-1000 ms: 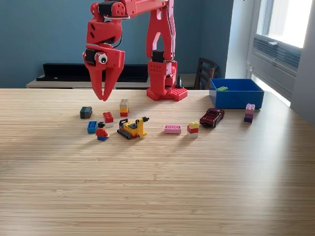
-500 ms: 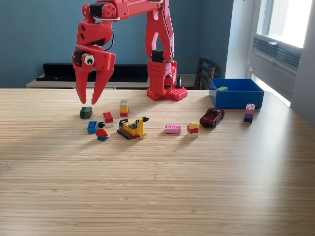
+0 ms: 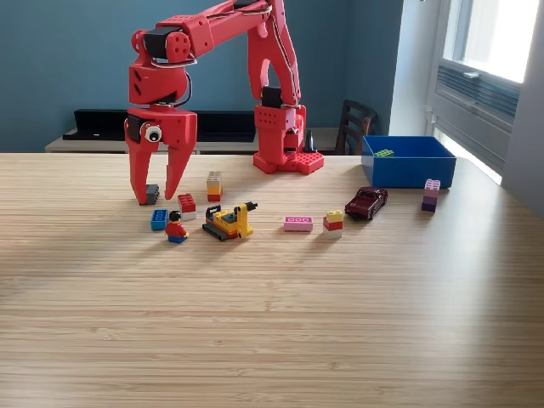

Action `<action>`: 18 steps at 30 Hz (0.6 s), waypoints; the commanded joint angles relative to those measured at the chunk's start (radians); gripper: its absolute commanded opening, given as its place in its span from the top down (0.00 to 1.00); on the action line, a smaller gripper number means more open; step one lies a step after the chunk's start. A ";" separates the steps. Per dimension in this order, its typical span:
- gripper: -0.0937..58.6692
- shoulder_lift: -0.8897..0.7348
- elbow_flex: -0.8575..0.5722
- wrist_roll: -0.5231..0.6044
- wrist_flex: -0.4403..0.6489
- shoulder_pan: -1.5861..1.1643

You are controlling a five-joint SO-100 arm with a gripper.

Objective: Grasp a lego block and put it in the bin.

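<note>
The gripper (image 3: 156,198) has dropped since a moment ago, from hovering above the dark green block (image 3: 152,194) to low down by it, fingers spread, the left one hiding part of it from view, tips at or just above the wooden table (image 3: 272,323). I cannot tell whether either finger touches the block.

Just beside the gripper, toward the exterior view's right, sit a red brick (image 3: 187,202) and a stacked tan brick (image 3: 214,185); just in front of it lie a blue brick (image 3: 159,219) and a small figure (image 3: 177,228). On the gripper's other side, the exterior view's left, the tabletop is bare to the frame edge.

The arm arches up from its red base (image 3: 288,160) and bends down steeply, the wrist pointing almost straight at the table.

The bin (image 3: 408,161) stands well apart, far to the exterior view's right, beyond the base.
</note>
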 commanded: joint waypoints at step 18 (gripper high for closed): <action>0.65 -0.097 -0.091 0.006 0.005 0.023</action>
